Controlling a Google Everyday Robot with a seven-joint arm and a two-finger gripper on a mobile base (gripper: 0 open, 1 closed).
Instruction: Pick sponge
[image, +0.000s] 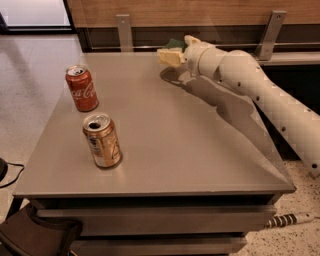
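Note:
My gripper is over the far edge of the grey table, at the end of the cream arm that reaches in from the right. It is shut on the sponge. The sponge's dark green layer shows just behind the fingers. Gripper and sponge hang a little above the tabletop and cast a shadow on it below.
A red cola can stands at the left of the table. A gold can stands nearer the front left. A wooden wall with metal brackets runs just behind the table's far edge.

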